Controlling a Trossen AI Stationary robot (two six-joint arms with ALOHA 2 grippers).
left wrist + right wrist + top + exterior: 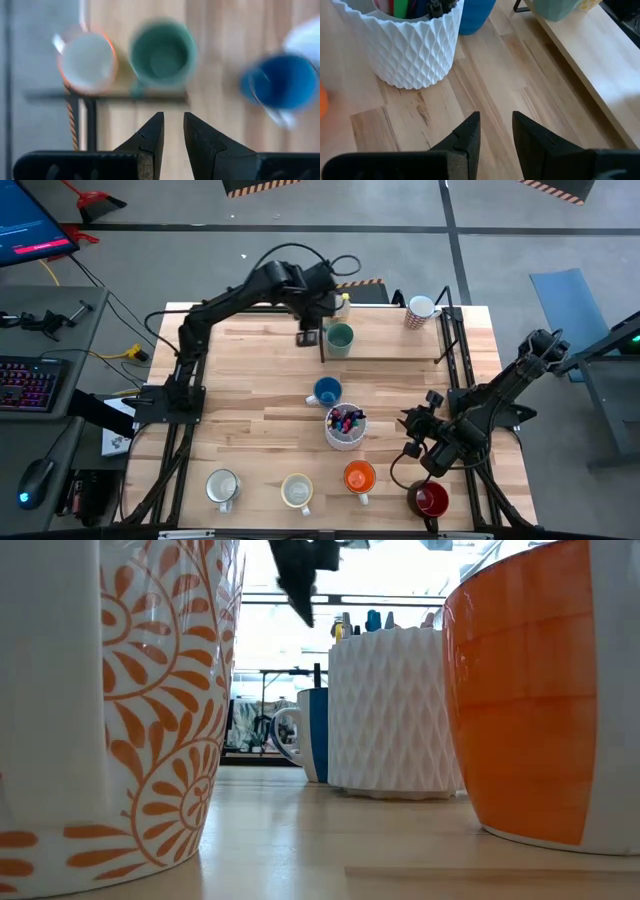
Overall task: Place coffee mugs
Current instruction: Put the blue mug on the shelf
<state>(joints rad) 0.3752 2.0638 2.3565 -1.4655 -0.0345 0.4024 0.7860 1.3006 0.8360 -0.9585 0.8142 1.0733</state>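
Note:
My left gripper (308, 336) (173, 125) hangs open and holds nothing, near the table's far edge, just left of the teal green mug (340, 338) (162, 54). The teal green mug stands on a raised wooden shelf (400, 345), with the pale yellow mug (343, 305) (87, 60) behind it. The blue mug (327, 392) (282, 82) (310, 735) stands mid-table. A patterned white mug (421, 311) stands at the shelf's far right. Along the near edge stand grey-white (222, 487), cream (297, 491), orange (359, 477) (540, 690) and dark red (430, 500) mugs. My right gripper (412, 432) (496, 132) waits open at the right side.
A white textured cup with coloured pens (345, 426) (415, 45) (395, 710) stands mid-table between the blue mug and the near row. Black metal frames (450, 350) run along the table's left and right sides. Bare wood (250, 400) lies left of the blue mug.

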